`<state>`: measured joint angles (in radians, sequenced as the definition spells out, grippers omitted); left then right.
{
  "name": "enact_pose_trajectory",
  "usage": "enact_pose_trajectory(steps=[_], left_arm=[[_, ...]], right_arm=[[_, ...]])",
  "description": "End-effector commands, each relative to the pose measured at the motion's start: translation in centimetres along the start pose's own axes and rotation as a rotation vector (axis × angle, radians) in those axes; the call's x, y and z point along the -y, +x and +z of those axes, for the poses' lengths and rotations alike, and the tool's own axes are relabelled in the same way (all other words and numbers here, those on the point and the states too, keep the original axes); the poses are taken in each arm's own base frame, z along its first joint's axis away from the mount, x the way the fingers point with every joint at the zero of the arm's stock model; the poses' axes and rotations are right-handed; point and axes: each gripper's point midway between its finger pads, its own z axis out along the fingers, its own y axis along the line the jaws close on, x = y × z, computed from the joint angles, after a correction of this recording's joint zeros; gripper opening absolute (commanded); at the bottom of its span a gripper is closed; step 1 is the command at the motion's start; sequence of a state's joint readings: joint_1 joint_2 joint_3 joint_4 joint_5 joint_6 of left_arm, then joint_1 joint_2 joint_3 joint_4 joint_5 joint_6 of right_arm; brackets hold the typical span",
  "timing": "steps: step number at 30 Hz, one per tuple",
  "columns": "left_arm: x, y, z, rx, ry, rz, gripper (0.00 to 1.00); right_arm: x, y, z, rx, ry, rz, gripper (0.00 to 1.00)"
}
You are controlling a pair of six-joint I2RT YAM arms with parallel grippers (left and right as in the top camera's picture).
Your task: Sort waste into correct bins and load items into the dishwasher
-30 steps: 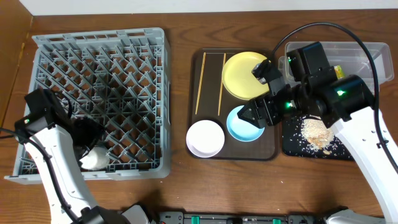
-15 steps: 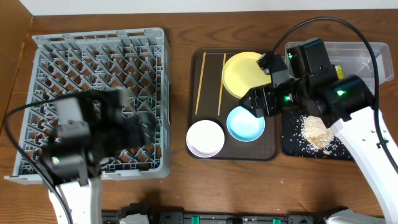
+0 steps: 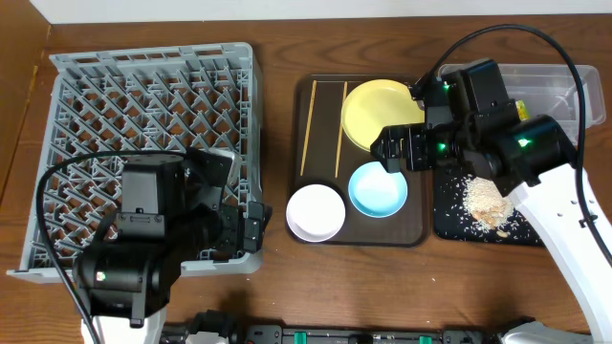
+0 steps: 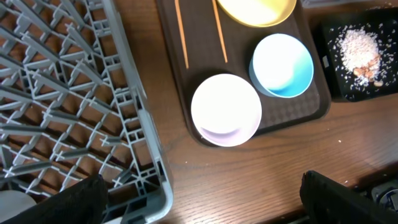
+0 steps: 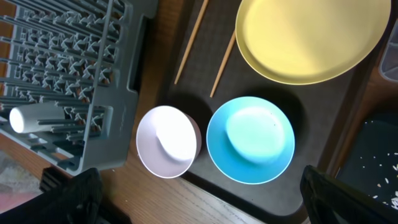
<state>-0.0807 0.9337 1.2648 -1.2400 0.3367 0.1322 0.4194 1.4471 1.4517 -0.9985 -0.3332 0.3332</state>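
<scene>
A dark tray holds a yellow plate, a blue bowl, a white bowl and two wooden chopsticks. The grey dish rack stands at the left; a white cup lies in its front part, hidden by the arm in the overhead view. My left gripper hangs over the rack's front right corner, open and empty. My right gripper hovers above the tray between plate and blue bowl, open and empty.
A black tray with spilled rice and crumbs lies right of the dark tray. A clear plastic bin stands at the back right, partly under the right arm. A black strip with green parts runs along the table's front edge.
My left arm has swung from the rack's front left corner to its front right corner. My right gripper has shifted slightly back and right over the tray. The dishes have not moved.
</scene>
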Motion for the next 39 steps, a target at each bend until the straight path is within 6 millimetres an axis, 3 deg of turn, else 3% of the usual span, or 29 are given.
enact_pose_trajectory(steps=[1,19,23,31,34,39], left_arm=[[0.0,-0.2,-0.4,0.008,-0.011,0.021,1.00],[0.0,-0.2,-0.4,0.008,-0.011,0.021,1.00],[0.0,-0.2,-0.4,0.008,-0.011,0.021,1.00],[0.0,-0.2,-0.4,0.008,-0.011,0.021,1.00],[0.0,-0.2,-0.4,0.008,-0.011,0.021,1.00],[0.0,-0.2,-0.4,0.008,-0.011,0.021,1.00]], right_arm=[[-0.1,-0.1,-0.3,0.013,0.005,0.007,0.99],[0.6,0.6,-0.4,-0.014,0.039,-0.047,0.99],[0.4,0.5,-1.7,0.010,0.021,-0.207,0.99],[-0.1,0.3,-8.0,0.303,0.102,-0.532,0.99],[0.9,1.2,-9.3,0.439,0.144,-0.590,0.99],[4.0,3.9,-9.5,0.612,0.192,-0.586,0.99]])
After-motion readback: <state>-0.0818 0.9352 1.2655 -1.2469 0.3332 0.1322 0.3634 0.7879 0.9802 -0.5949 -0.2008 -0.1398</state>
